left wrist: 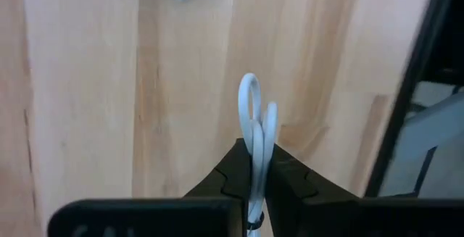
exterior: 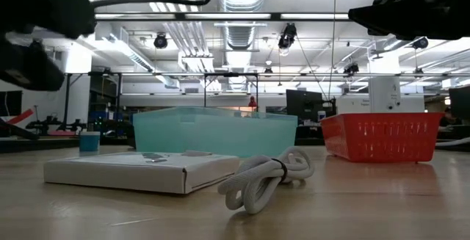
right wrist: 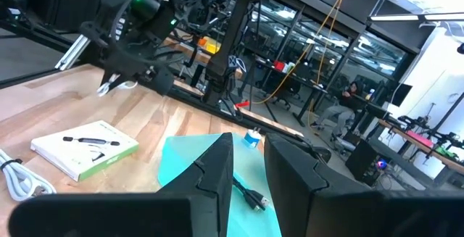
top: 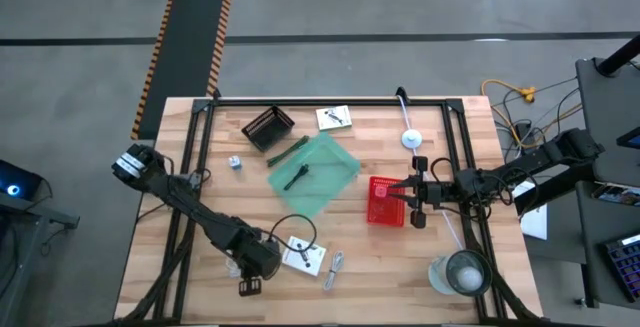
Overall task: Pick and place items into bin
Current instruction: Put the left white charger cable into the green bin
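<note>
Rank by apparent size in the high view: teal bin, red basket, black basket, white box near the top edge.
Teal bin, clearly largest.
Red basket, then black basket.
White box, smallest.

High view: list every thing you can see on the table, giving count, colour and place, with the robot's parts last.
bin: one, translucent green, table middle
dark item: one, black, inside the bin
dark stick: one, along the bin's upper-left side
red basket: one, red, right of the bin
black basket: one, black, above-left of the bin
printed packet: one, white, by the upper edge
small cube: one, pale, left of the bin
white box: one, white, lower middle
bundled cable: one, white, right of the white box
clear cup: one, lower right corner
cable: one, white, in the left gripper
left gripper: shut on the cable, lower left
right gripper: mostly shut, at the red basket
</note>
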`<state>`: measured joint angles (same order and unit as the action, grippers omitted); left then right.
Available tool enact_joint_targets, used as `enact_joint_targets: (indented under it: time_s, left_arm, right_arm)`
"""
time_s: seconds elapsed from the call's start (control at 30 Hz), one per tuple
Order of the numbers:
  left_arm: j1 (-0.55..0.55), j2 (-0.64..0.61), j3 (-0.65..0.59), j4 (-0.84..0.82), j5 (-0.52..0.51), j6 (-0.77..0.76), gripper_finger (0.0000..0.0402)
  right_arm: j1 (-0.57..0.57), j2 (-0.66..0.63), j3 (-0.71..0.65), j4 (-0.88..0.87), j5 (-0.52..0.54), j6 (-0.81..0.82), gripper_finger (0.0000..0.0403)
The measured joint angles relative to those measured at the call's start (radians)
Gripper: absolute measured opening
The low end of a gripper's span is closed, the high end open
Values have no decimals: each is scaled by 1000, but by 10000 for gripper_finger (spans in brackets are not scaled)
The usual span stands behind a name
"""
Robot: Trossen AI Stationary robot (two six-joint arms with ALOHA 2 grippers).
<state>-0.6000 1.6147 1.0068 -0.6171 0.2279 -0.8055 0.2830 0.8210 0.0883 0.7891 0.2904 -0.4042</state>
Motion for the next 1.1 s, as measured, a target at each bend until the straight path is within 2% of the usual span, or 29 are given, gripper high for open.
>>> enact_joint_targets:
  time_s: [0.17, 0.43, 0.6, 0.73, 0.97, 1.1]
  left_arm:
    - [30, -16, 29, 1, -2, 0, 10]
    - [74, -21, 42, 8, -81, -5, 10]
    - [122, -29, 42, 10, -82, -128, 10]
    - [156, -39, 42, 14, -84, -162, 10]
    - [206, -43, 49, 19, -84, -75, 10]
    - [243, -43, 72, 97, -122, 94, 10]
  right_arm:
    - [0, 0, 0, 0, 0, 0, 68]
    - [0, 0, 0, 0, 0, 0, 68]
    - [0, 0, 0, 0, 0, 0, 68]
    - [0, 0, 0, 0, 0, -3, 68]
    - [0, 0, 0, 0, 0, -10, 68]
    - [0, 0, 0, 0, 0, -12, 68]
